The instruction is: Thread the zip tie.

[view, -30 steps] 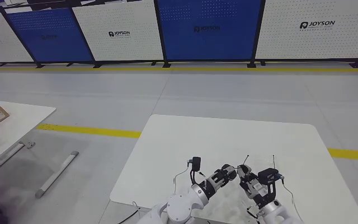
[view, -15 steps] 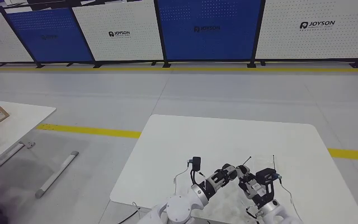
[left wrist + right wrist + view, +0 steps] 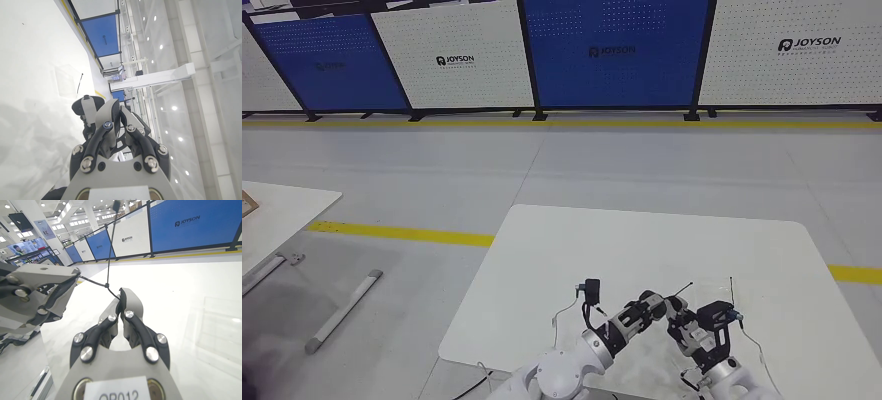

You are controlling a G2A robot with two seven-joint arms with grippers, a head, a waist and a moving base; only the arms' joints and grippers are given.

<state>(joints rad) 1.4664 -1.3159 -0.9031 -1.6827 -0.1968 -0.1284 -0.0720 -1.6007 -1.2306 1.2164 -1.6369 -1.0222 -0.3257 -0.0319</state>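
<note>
The two hands meet low in the middle of the top view, close to the near edge of the white tabletop (image 3: 642, 240). The left hand (image 3: 76, 274) has its fingers pressed together, pinching one thin end of the black zip tie (image 3: 106, 285). The right hand (image 3: 121, 294) is just beside it, its fingers likewise pressed together and pinching another strand. Between the two hands the strands meet at a small black block, held in the air above the tabletop. From that block a long strand rises steeply and ends in a thicker tip. I cannot tell whether this is one tie or two joined. In the top view the strand shows as a short dark line slanting up and to the right from the hands. A second zip tie (image 3: 79, 83) lies flat on the tabletop, apart from both hands, near a faint clear sheet (image 3: 221, 321).
</note>
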